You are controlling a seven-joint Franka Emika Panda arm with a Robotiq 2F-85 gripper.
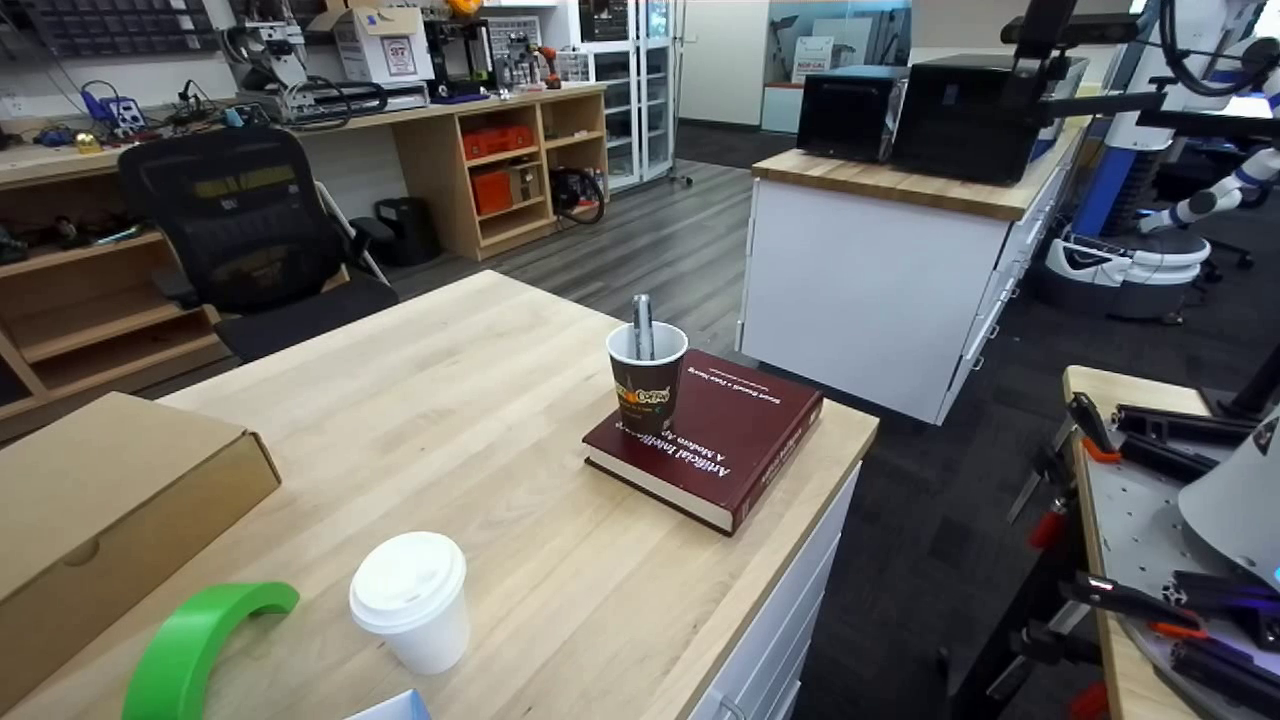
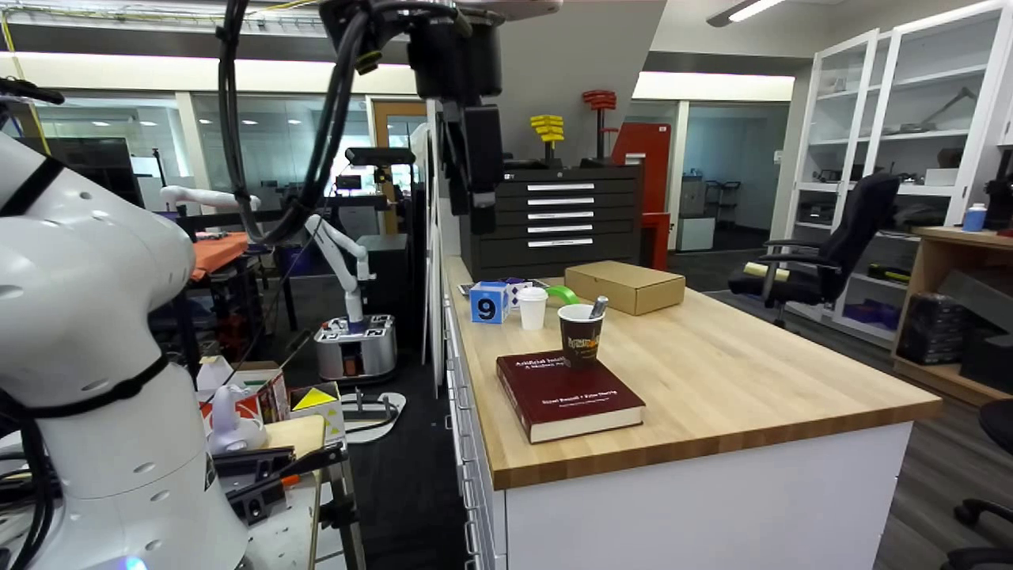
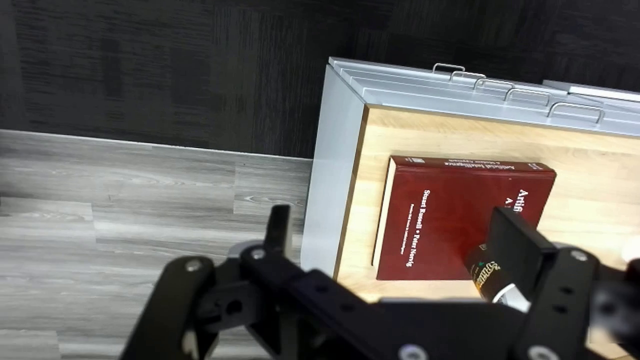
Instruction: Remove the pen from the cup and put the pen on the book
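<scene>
The dark cup [image 1: 648,395] with a white rim stands upright on the maroon book [image 1: 750,430], near one edge of its cover; both also show in the other exterior view, cup [image 2: 580,344] and book [image 2: 570,404]. The grey pen [image 1: 643,325] leans inside the cup, its end sticking out above the rim [image 2: 600,305]. My gripper [image 2: 481,214] hangs high above the table, apart from the cup. In the wrist view my gripper [image 3: 391,211] is wide open and empty. One finger partly covers the cup [image 3: 485,270] there, on the book [image 3: 445,220]; the pen is mostly hidden.
A white lidded paper cup [image 1: 415,600], a green arch [image 1: 190,650], a brown cardboard box [image 1: 130,500] and a blue number cube [image 2: 489,303] stand on the wooden table [image 1: 430,420]. The book lies close to the table's corner and drawer-side edge.
</scene>
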